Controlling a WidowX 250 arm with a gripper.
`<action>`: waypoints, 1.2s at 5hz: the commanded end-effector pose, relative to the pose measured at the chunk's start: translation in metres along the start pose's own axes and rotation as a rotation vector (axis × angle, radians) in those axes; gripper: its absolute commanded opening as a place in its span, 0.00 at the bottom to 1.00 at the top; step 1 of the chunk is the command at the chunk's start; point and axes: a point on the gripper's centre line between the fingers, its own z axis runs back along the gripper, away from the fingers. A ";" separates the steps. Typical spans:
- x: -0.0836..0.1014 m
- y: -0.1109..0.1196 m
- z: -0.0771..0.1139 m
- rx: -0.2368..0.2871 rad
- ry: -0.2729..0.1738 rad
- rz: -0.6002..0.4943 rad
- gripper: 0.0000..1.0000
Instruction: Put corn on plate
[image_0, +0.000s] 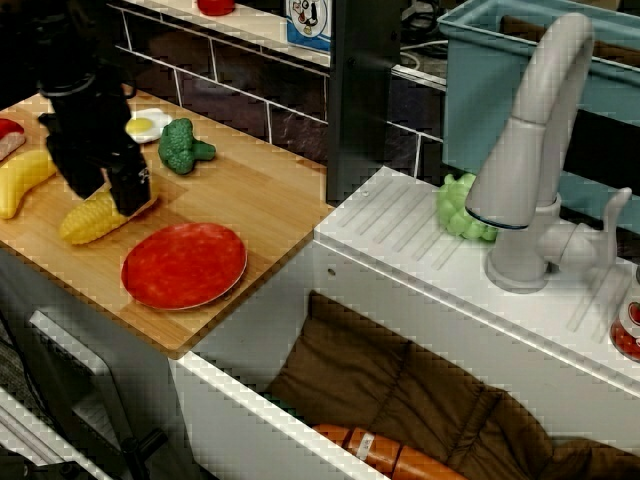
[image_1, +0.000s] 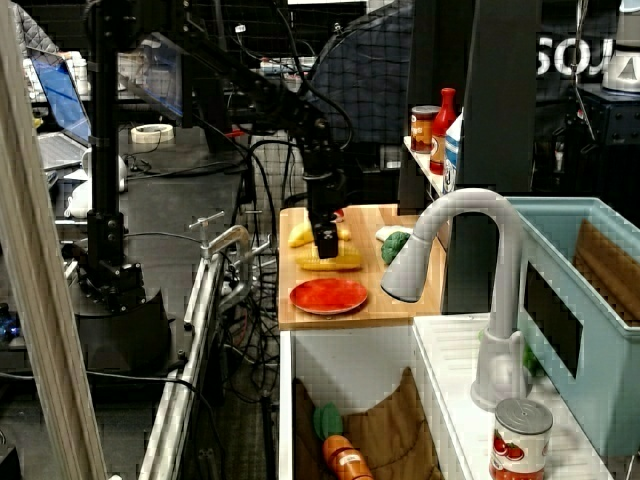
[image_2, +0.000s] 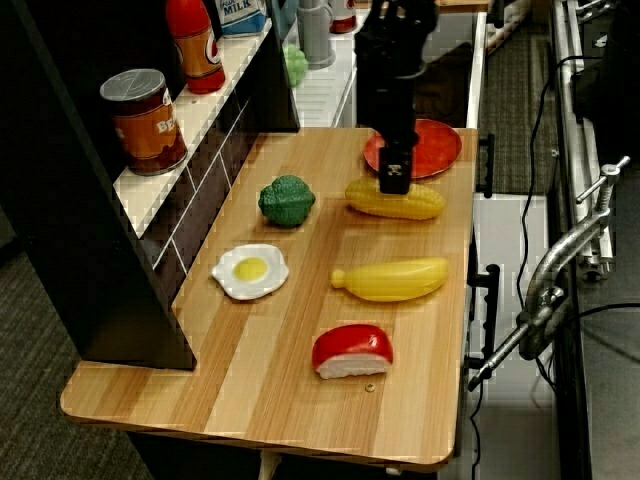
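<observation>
Yellow bumpy corn (image_2: 396, 200) beside plate (image_2: 428, 150)

We see a bumpy yellow toy corn cob (image_2: 395, 200) with rows of little kernels. The flat round plate (image_2: 432, 150) is bright red. The smooth curved toy banana (image_2: 391, 279) is yellow too. The toy fried egg (image_2: 250, 271) is white with a yellow middle. The lumpy toy broccoli (image_2: 287, 200) is dark green. The light brown wooden counter (image_2: 270, 370) has stripy grain. The robot gripper (image_2: 395, 178) is black.
</observation>
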 end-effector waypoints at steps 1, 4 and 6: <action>0.010 0.028 -0.014 0.018 0.027 -0.245 1.00; -0.007 0.046 -0.021 0.044 0.060 -0.221 0.00; -0.008 0.022 0.001 0.005 0.084 -0.198 0.00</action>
